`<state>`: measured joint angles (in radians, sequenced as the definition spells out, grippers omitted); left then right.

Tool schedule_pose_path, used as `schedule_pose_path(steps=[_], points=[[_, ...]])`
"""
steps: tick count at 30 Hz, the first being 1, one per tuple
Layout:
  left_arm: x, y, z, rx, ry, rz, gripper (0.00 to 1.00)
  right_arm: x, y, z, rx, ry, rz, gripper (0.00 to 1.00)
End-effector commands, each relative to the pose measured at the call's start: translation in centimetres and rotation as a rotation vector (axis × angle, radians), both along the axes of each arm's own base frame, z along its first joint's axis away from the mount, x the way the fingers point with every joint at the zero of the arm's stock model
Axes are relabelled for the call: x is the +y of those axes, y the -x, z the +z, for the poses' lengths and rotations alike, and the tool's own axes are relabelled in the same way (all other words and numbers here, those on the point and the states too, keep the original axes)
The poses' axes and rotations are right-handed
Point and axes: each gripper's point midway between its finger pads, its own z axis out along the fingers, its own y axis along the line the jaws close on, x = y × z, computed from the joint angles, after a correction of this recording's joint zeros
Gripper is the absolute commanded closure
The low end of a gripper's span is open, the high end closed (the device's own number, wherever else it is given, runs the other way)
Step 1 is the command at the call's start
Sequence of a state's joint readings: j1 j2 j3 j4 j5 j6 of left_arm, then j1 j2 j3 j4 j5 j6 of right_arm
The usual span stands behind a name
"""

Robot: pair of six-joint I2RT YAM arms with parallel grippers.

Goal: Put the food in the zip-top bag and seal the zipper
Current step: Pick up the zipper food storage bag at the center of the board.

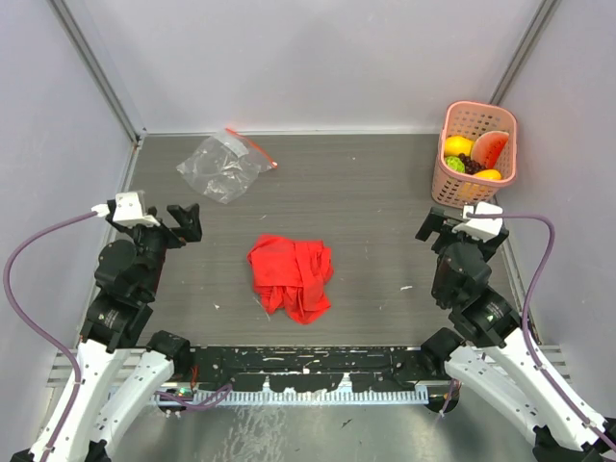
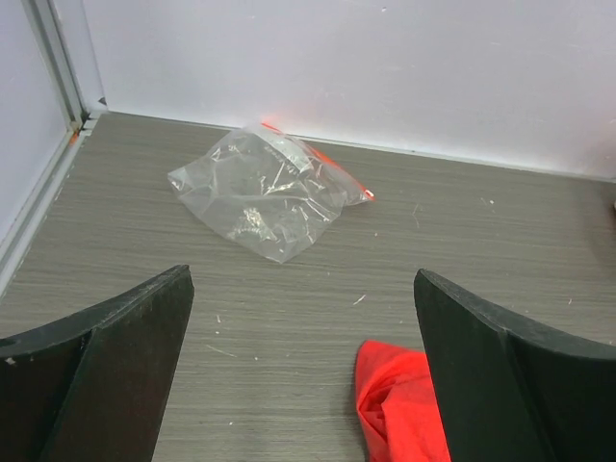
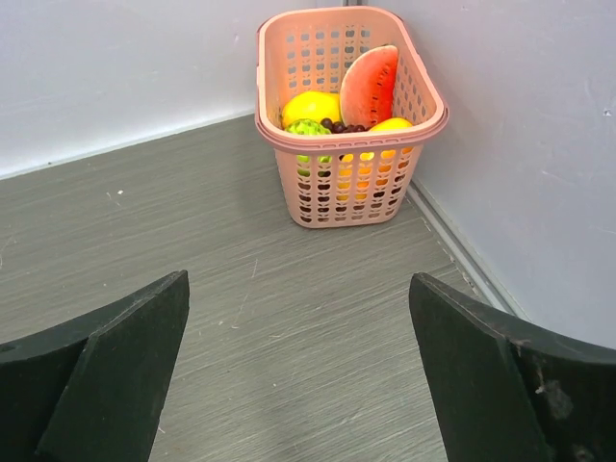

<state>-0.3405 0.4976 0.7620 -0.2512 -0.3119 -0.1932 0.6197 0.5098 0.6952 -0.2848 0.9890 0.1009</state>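
My left pincer (image 1: pixel 180 223) and right pincer (image 1: pixel 431 227) stand wide and empty. The zip-top bag (image 1: pixel 221 166) lies crumpled far left on the counter (image 1: pixel 385 221), the food (image 1: pixel 472 159) heaped in the basket (image 1: pixel 478 114) far right; I fear round food slipping out, or the limp bag sliding away

Ahead of the left gripper (image 2: pixel 303 375), bare tabletop (image 2: pixel 462 241) runs straight to the zip-top bag (image 2: pixel 262 197). Only the red cloth (image 2: pixel 399 409) crowds in, low and just beside its right finger. The right gripper (image 3: pixel 298 375) faces open tabletop up to the pink basket (image 3: pixel 346 183), which sits in the corner ahead with the side wall (image 3: pixel 539 192) close on its right, leaving room from above and from the left
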Motion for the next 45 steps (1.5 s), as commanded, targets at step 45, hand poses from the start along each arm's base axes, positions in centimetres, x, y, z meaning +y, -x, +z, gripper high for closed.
schedule_pose_path(steps=[45], points=[[-7.4,-23.8,-13.2,0.522,0.117,0.228,0.04,2.2,0.0,-1.0,0.053,0.025,0.159,0.0]])
